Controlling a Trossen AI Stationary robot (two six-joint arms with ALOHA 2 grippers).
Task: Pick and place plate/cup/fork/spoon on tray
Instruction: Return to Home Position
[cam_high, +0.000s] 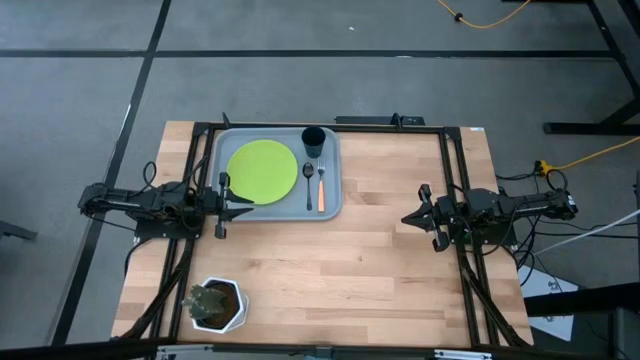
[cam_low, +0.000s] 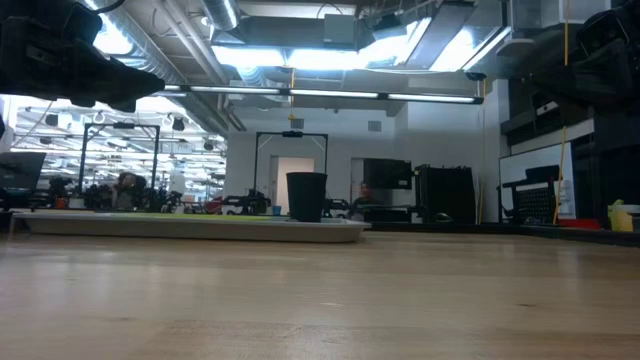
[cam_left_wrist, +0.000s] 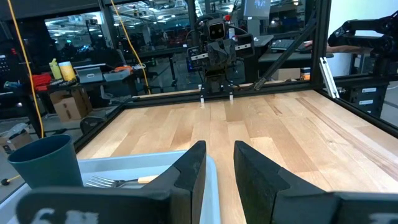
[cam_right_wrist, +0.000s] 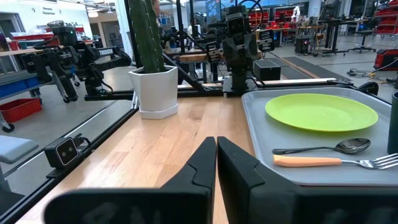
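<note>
The grey-blue tray (cam_high: 334, 200) lies at the table's far middle-left. On it lie the lime-green plate (cam_high: 263, 170), the dark cup (cam_high: 313, 140) upright at its far right corner, the dark spoon (cam_high: 309, 186) and the orange-handled fork (cam_high: 321, 188), side by side right of the plate. My left gripper (cam_high: 247, 207) hovers at the tray's near edge, a little open and empty; its wrist view shows the cup (cam_left_wrist: 45, 162) and the fork's tines (cam_left_wrist: 109, 182). My right gripper (cam_high: 408, 218) is shut and empty over bare table right of the tray, facing the plate (cam_right_wrist: 320, 111), spoon (cam_right_wrist: 336, 148) and fork (cam_right_wrist: 329, 162).
A white hexagonal pot with a cactus (cam_high: 215, 303) stands at the table's near left corner. A black frame runs along the table's edges (cam_high: 460, 200). Bare wood lies between the tray and my right gripper and across the table's near half.
</note>
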